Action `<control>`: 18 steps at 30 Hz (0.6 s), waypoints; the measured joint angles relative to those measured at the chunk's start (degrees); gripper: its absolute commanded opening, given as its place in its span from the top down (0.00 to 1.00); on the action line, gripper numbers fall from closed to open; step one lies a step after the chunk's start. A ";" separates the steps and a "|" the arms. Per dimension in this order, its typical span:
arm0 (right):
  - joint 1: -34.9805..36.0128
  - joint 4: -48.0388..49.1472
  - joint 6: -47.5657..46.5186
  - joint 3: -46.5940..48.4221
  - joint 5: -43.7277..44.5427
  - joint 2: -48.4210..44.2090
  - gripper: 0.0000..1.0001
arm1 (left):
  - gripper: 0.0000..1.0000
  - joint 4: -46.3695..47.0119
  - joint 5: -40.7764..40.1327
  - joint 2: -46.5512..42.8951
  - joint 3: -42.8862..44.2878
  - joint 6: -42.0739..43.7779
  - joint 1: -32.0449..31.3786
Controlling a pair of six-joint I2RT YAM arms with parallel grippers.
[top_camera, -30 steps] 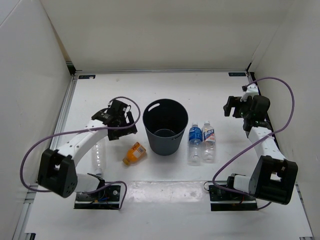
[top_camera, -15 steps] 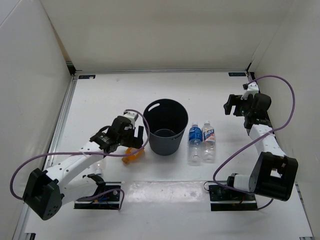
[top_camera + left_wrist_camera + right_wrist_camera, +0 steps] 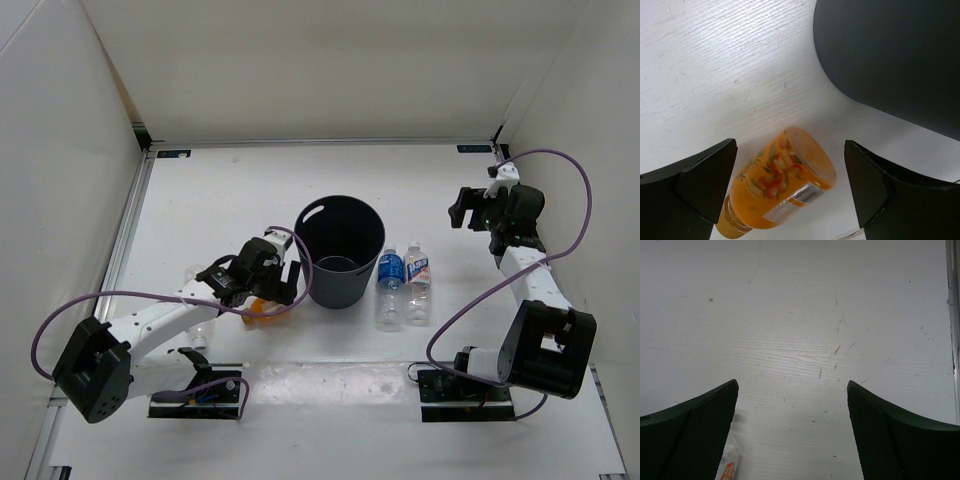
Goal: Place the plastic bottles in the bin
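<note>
1. The desk (image 3: 200, 190) is white, walled on three sides, with both arms bolted at its near edge.
2. The bin (image 3: 345, 285) stands upright near the middle of the desk, between the two arms, its mouth open to the top camera.
3. The left gripper (image 3: 265, 283) hangs just left of the bin, low over the desk. In its wrist view the gripper (image 3: 790, 147) is spread wide, and the bin's dark wall (image 3: 890, 55) fills the upper right.
4. The right gripper (image 3: 462, 210) is well to the right of the bin and apart from every bottle. In its wrist view it is spread wide (image 3: 792, 385), with only bare desk between the fingers.
5. Two clear bottles lie side by side just right of the bin, caps pointing away from the arms: the blue-labelled one (image 3: 390, 285) nearer the bin, the white-and-blue one (image 3: 418, 285) touching its right side.
6. The orange bottle (image 3: 782, 185) lies on its side between the left gripper's fingers (image 3: 705, 180), touching neither. From above, the bottle (image 3: 262, 308) is mostly hidden under that gripper, near the bin's base.
</note>
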 measured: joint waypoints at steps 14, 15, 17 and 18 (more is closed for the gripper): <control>-0.11 -0.07 -0.15 0.74 -0.39 0.44 0.10 | 0.01 -3.89 -3.87 1.18 -0.33 -4.96 -0.28; -0.15 -0.07 -0.13 0.76 -0.42 0.44 0.10 | 0.01 -4.33 -4.52 0.90 -0.22 -5.64 -0.28; -0.20 -0.07 -0.15 0.79 -0.44 0.46 0.10 | 0.01 -5.53 -6.10 -0.52 0.24 -7.08 -0.28; -0.20 -0.09 -0.17 0.81 -0.44 0.48 0.10 | 0.01 -6.03 -6.91 -1.42 0.57 -7.76 -0.28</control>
